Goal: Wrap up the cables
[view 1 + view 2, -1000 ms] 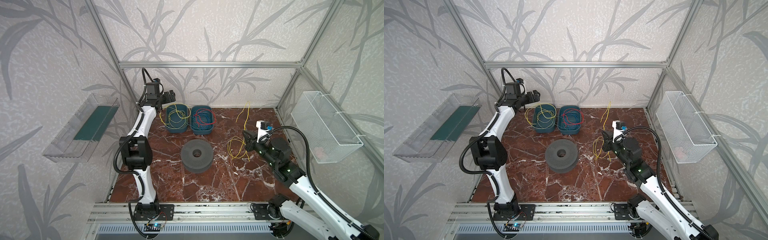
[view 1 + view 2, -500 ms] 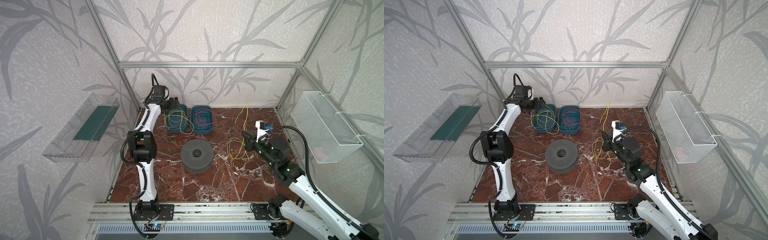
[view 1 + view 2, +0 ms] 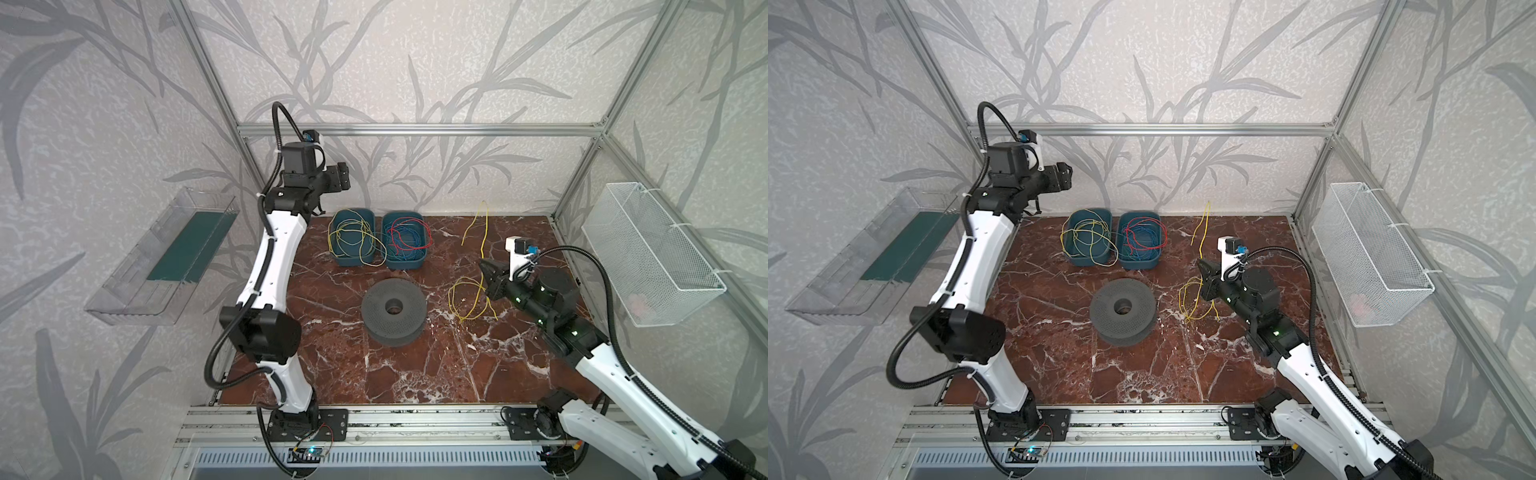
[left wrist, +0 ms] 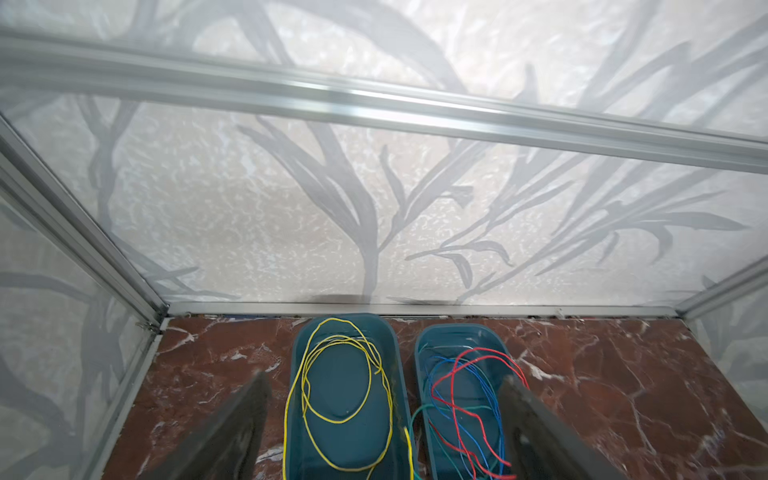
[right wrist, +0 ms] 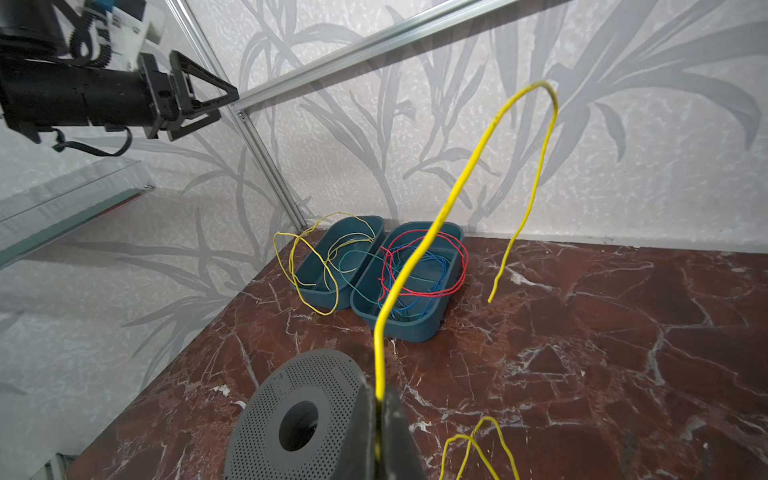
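Small marks beside the hole of the grey spool (image 5: 266,411) are too small to read.

The yellow cable (image 5: 457,199) is a very thin, glossy insulated wire; the right gripper (image 5: 377,399) is clamped on it, its two dark fingers pressed together with the wire between them; from there the wire climbs, bends over in a narrow arch and hangs down to a free end above the table near the back wall; in both top views its lower part falls in loose loops (image 3: 465,299) between the spool and the right arm.

More loose yellow cables (image 4: 345,382) lie coiled in the left bin (image 3: 349,261), some loops spilling over its front rim onto the marble table (image 3: 415,365); the right bin (image 3: 405,262), touching or just beside it, holds tangled red, blue and green wires (image 4: 465,386); both bins are smooth, dark teal, rounded oblong tubs at the back of the table.

The spool is a thick matt disc, its flat face dotted with fine holes around a round central bore; it lies flat mid-table, in front of the bins.

The left gripper (image 4: 384,378) is raised near the back left corner, well above the bins, jaws spread wide and gripping nothing.

The table is polished red-brown stone with white veins.
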Controlling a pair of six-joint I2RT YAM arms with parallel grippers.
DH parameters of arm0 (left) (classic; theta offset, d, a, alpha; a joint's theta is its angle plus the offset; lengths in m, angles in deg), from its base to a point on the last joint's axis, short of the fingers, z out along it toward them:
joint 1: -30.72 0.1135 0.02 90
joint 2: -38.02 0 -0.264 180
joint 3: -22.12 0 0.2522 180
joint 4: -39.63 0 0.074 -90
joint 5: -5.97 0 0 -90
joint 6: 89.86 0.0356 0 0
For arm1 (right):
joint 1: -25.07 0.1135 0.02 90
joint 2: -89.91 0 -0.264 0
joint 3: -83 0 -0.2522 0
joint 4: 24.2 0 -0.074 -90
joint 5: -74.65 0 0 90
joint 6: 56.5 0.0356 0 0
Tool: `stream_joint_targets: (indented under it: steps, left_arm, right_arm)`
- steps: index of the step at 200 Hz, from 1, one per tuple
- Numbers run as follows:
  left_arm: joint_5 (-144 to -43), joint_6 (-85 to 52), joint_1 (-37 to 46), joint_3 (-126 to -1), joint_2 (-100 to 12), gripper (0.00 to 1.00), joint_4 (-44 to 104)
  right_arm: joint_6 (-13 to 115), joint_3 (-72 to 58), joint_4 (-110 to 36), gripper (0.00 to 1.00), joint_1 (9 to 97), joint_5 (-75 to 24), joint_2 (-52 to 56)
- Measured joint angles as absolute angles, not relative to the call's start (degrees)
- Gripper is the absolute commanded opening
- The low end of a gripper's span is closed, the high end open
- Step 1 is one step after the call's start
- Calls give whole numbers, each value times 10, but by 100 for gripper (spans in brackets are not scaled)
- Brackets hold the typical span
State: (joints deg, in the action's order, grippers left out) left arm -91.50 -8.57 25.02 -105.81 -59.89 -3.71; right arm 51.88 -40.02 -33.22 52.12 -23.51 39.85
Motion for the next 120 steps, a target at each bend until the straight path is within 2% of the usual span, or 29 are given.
stream_joint_targets:
  steps: [15, 38, 50, 67, 92, 120]
  left_arm:
    - [-926, -83, 217, -977, -522, 64, -16]
    - [-969, -104, 155, -854, -426, 63, 21]
    - [-999, -125, 138, -797, -393, 68, 40]
    - [-1029, -161, 134, -745, -376, 80, 65]
    - [-1062, -211, 121, -682, -380, 84, 116]
    - [-1108, -192, 90, -695, -432, 85, 118]
  right_arm:
    - [515, -396, -324, 0, 521, -260, 393]
    - [510, -396, -317, 0, 521, -295, 383]
    - [508, -396, -317, 0, 521, -307, 380]
    - [503, -396, -317, 0, 521, -324, 379]
    - [495, -396, -321, 0, 524, -348, 384]
    - [493, -393, -332, 0, 525, -374, 401]
